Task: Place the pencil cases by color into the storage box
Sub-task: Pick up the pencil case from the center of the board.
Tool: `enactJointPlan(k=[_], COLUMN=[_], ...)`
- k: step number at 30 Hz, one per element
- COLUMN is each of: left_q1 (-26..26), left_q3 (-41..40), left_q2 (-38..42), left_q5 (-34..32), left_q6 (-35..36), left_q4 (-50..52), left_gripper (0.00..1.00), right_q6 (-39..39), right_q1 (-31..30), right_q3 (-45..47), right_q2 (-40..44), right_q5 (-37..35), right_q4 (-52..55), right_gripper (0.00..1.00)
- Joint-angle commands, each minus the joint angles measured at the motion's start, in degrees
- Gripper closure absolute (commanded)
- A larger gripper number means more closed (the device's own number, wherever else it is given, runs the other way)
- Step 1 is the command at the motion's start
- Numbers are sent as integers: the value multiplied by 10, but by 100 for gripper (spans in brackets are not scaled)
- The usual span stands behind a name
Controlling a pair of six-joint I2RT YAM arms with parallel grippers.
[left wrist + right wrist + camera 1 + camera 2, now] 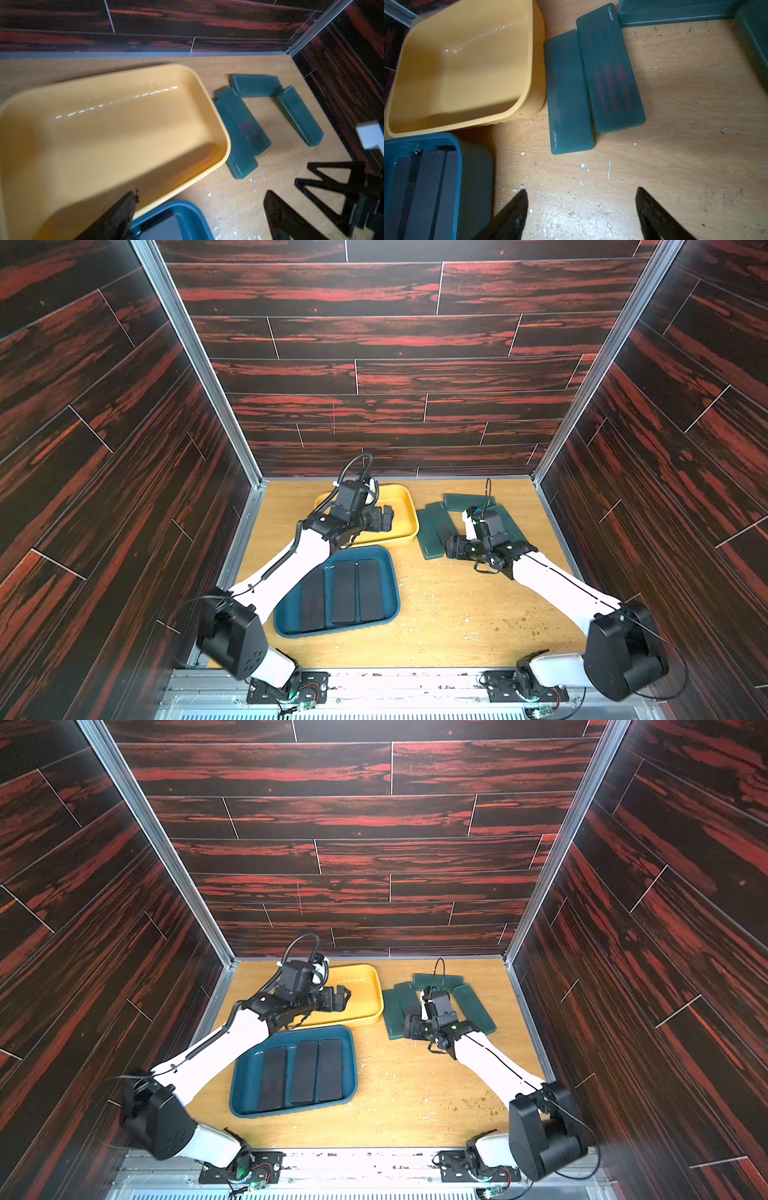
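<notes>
In both top views, three black cases (344,591) lie side by side in the blue tray (291,626), which sits on the bench (457,614) in front of the empty yellow tray (405,497). Four green cases (434,531) lie on the bench to the right of the yellow tray: two long-side to long-side nearest it, one crosswise at the back (457,501), one partly hidden behind the right arm (476,1006). The left claw (388,517) hangs over the yellow tray, empty. The right claw (453,549) is low, just beside the near end of the paired green cases; it does not touch them.

Left wrist view: the yellow tray (220,133) holds nothing. The green cases (241,124) form an open U beside it, a corner of the blue tray (187,205) below. The left claw's fingers (278,216) stand wide apart with nothing between. The right claw (332,180) appears dark at the edge.

Right wrist view: the two paired green cases (569,93) lie touching along their long sides, one resting slightly on the other, close by the yellow tray (535,62). The black cases (431,187) show inside the blue tray (456,149). The right claw (581,207) is partly open, fingers (517,209) apart over bare bench, holding nothing.
</notes>
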State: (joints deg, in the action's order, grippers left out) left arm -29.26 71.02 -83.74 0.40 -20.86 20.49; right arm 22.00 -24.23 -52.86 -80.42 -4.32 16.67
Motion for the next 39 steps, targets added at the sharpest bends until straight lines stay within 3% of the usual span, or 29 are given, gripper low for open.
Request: enactJointPlan(k=[1, 12, 25, 39], left_q1=[-1, -1, -1, -1], left_q3=[-59, -171, -195, -211], left_q2=[56, 163, 224, 244], left_q5=[-36, -50, -31, -59], left_q6=[-21, -45, 10, -11], left_q4=[21, 26, 31, 44], left_gripper=[3, 3, 3, 3], right_q6=[-20, -15, -27, -33], right_q1=[0, -32, -39, -55], right_q3=[-13, -35, -65, -105], right_q2=[-26, -95, -163, -220], right_q5=[-2, -13, -37, -57], right_q4=[-4, -19, -54, -51], right_gripper=[19, 21, 22, 23])
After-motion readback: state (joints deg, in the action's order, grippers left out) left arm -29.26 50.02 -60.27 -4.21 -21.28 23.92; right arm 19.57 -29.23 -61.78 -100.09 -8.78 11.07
